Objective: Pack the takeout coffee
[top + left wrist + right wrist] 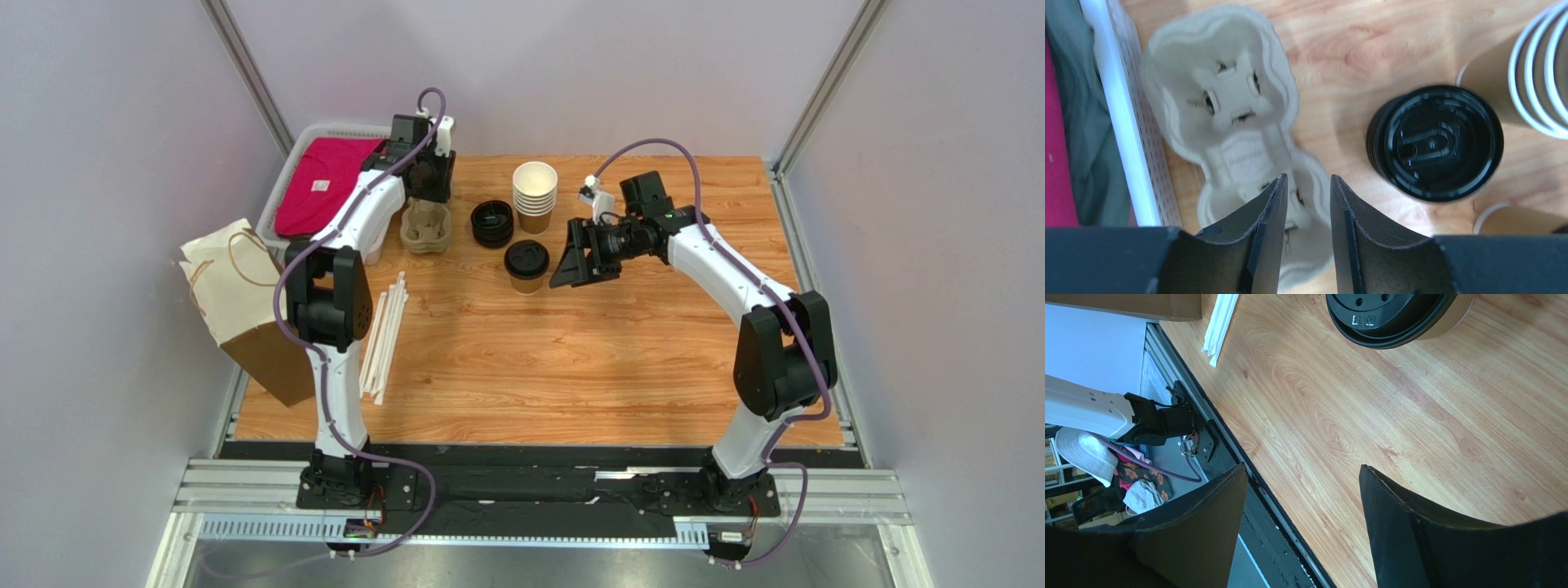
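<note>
The takeout coffee, a small brown paper cup with a round black lid, stands upright mid-table. Its lid shows at the top edge of the right wrist view. My right gripper is open and empty just right of the cup, a small gap away; its jaws stand wide apart. My left gripper hovers over a beige pulp cup carrier. In the left wrist view the jaws stand a narrow gap apart above the carrier's near well, with nothing seen clamped.
A pile of loose black lids and a stack of lidless cups sit behind the coffee. A paper bag stands at the left edge, white straws beside it. A white basket with red cloth is at the back left.
</note>
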Robot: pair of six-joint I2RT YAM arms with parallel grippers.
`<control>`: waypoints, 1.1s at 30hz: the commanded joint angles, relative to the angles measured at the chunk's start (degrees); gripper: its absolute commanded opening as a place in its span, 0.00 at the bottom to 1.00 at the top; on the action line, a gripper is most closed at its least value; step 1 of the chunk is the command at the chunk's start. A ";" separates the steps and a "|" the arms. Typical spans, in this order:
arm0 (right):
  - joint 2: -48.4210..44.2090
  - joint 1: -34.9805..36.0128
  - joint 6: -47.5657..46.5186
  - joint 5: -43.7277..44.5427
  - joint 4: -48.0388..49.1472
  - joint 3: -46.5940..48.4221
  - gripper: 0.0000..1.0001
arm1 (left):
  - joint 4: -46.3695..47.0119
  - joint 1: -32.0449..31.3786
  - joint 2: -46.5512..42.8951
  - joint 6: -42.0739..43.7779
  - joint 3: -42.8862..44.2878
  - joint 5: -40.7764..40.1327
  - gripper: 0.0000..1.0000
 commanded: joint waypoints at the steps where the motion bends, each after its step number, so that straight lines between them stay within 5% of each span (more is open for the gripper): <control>1: -0.74 -0.30 0.24 -0.20 1.59 -0.18 0.71 | 3.32 0.52 4.48 0.55 6.21 -0.16 0.39; 16: 0.84 -1.53 0.94 -2.57 1.86 0.17 0.70 | 3.14 1.31 10.83 0.01 10.44 -1.39 0.27; 33: 1.46 -2.41 1.56 -3.63 1.95 0.35 0.70 | 0.15 1.40 11.00 -0.34 9.99 -2.62 0.24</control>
